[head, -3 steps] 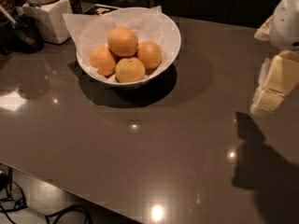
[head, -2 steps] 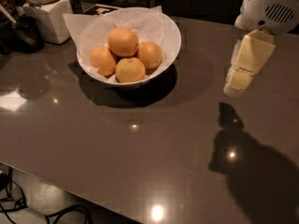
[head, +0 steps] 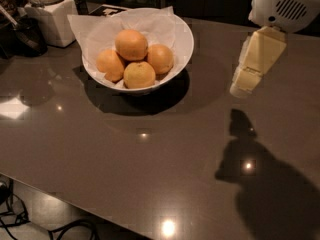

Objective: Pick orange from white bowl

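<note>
The white bowl (head: pixel 184 48) with a crinkled paper liner stands at the back left of the dark table. It holds several oranges. The orange (head: pixel 131 44), the largest and roundest, lies on top of the pile. A smaller one (head: pixel 110 65) sits to its left, one (head: pixel 139 74) in front and one (head: pixel 160 58) to its right. My gripper (head: pixel 245 84) hangs from the upper right, points down and left, and stands above the table to the right of the bowl, apart from it. It holds nothing that I can see.
A white square-based jar (head: pixel 50 15) stands at the back left beside the bowl, with a dark object (head: pixel 22 34) next to it. The table's front edge (head: pixel 100 214) runs diagonally at the lower left, with cables on the floor below.
My gripper has moved left from the right edge toward the bowl. The bowl and oranges have not moved.
</note>
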Available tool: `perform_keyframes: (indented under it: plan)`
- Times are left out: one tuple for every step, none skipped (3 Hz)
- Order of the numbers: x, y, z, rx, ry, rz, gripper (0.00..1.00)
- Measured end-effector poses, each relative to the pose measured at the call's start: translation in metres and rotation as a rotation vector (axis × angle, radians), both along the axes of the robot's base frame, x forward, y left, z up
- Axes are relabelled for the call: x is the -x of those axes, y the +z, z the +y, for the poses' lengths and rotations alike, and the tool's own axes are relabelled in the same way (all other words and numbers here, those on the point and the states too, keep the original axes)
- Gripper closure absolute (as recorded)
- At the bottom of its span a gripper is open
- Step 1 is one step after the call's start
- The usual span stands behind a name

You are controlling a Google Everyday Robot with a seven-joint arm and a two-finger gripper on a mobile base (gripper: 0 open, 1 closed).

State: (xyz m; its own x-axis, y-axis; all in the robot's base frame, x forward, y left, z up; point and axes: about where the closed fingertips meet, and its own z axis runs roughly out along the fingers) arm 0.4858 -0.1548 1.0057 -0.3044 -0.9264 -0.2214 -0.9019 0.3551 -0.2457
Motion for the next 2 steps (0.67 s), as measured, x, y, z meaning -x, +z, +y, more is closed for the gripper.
perform_keyframes:
  plan:
    - [-0.009,0.015,0.031,0.032,-0.014,-0.045,0.00]
    - [-0.020,0.017,0.065,0.076,0.035,-0.047,0.00]
